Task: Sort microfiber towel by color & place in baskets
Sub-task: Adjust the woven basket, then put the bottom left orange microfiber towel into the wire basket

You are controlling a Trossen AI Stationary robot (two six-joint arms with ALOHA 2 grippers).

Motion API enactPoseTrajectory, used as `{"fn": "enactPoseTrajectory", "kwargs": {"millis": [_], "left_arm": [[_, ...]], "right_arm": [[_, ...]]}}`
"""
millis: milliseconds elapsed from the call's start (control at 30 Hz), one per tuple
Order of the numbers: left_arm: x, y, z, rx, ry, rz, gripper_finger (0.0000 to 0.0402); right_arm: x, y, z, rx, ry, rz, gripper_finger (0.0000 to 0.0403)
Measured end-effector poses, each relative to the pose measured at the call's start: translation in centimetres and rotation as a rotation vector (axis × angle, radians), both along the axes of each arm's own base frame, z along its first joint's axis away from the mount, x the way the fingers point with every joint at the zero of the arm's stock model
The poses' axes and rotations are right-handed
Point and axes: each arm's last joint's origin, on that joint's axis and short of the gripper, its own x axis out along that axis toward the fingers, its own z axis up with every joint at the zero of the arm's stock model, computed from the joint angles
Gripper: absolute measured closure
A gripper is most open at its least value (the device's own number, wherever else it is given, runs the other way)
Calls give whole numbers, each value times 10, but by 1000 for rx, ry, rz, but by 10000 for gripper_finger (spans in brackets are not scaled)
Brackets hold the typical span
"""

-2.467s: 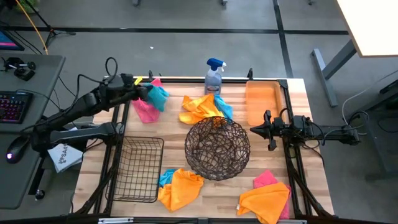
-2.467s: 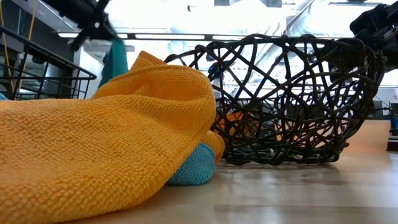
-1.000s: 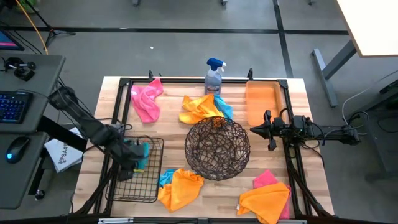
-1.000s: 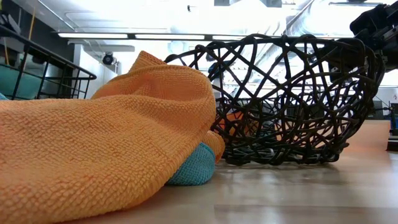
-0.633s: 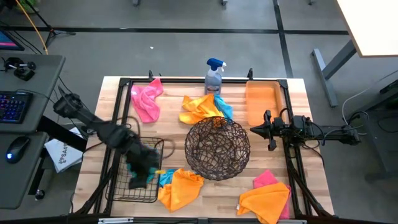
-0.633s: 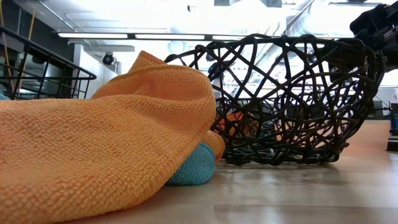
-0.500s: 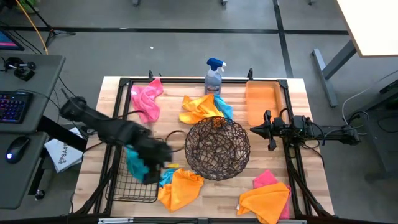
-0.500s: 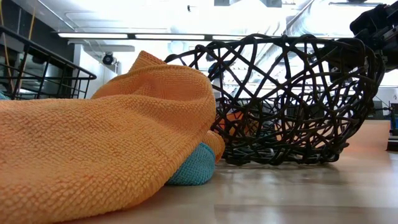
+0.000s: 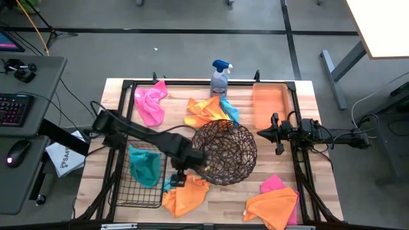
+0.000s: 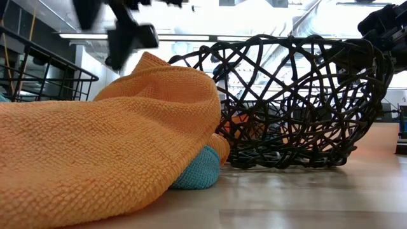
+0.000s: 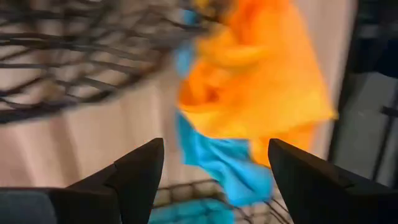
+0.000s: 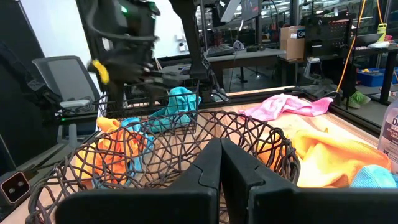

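one teal towel sorted, most of the pile still out

the left gripper (image 9: 181, 171) hangs over the near-middle of the counter (image 9: 300, 121), between the black wire basket (image 9: 121, 191) and the round woven basket (image 9: 223, 152), its fingers spread apart and holding nothing. just under it lies a teal towel (image 11: 214, 158) tucked beneath an orange towel (image 9: 185, 195); judging by where the gripper sits, that teal one looks like the next pick.

done so far: a single teal towel (image 9: 145, 164) lies inside the black wire basket. the orange tray (image 9: 268, 105) at the far right of the counter shows nothing in it. through the mesh of the round basket some orange shows, but whether that is a towel inside it or one seen behind it cannot be told.

still left out on the counter: a pink towel (image 9: 149, 105) at the far left, an orange-and-teal heap (image 9: 209, 110) near the spray bottle (image 9: 220, 78), the teal and orange pair by the left gripper, and a pink towel (image 9: 272, 184) with another orange one (image 9: 271, 207) at the near right. so the sorting looks to be in its early part.

the right gripper (image 9: 276, 135) waits beside the round basket on the right, its fingers pressed together on nothing.
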Motion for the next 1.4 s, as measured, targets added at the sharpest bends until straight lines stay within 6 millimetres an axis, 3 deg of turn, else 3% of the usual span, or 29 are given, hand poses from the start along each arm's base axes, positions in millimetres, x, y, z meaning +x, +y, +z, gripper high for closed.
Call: {"fn": "enactPoseTrajectory", "kwargs": {"millis": [233, 667, 1167, 1400], "left_arm": [[1, 5, -17, -25, 137, 8, 124], [-5, 9, -40, 97, 120, -2, 124], [24, 8, -24, 227, -217, -47, 124], [-4, 11, -7, 216, -9, -95, 124]], "right_arm": [[0, 0, 0, 0, 0, 0, 402], [0, 0, 0, 0, 0, 0, 402], [0, 0, 0, 0, 0, 0, 402], [0, 0, 0, 0, 0, 0, 402]]}}
